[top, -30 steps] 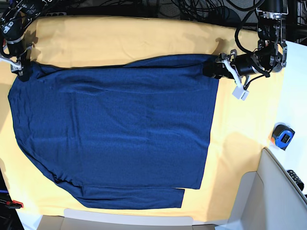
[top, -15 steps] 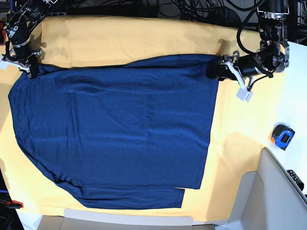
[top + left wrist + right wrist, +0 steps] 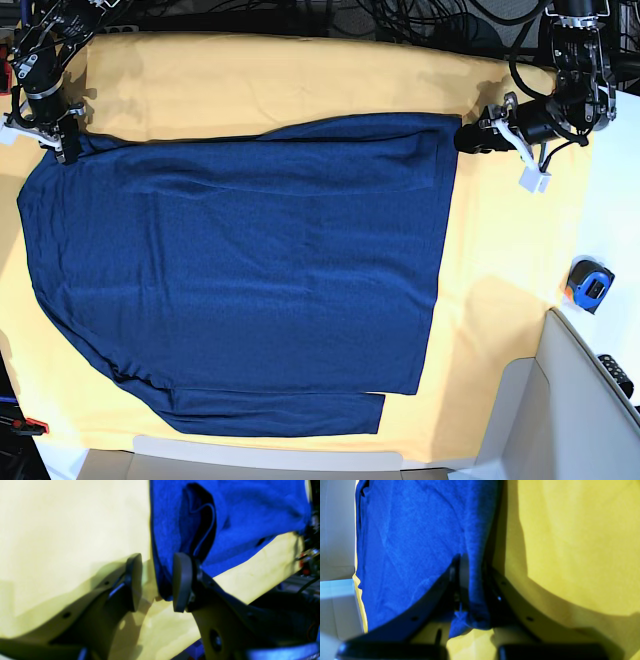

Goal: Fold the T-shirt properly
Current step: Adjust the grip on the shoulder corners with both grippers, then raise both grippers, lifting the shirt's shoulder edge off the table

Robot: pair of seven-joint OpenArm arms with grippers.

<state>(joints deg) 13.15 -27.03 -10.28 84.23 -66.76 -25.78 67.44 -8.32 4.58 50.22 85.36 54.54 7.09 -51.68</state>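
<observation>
Yellow cloth, T-shirt edge in right gripper

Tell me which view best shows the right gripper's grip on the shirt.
The right wrist view: the right gripper is shut on the T-shirt corner, fabric pinched between the fingers. The base view shows it small at the shirt's corner; the left wrist view doesn't show it.

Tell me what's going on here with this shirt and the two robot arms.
A two-armed robot is working on a large dark navy blue knit shirt spread flat on a yellow cloth. The right gripper is shut on the shirt's edge at one far corner. The left gripper sits at the other far corner with its jaws apart, the shirt's edge hanging between them but not pinched. No fold has been made by the arms yet. A blue tape measure lies off to the side.
</observation>
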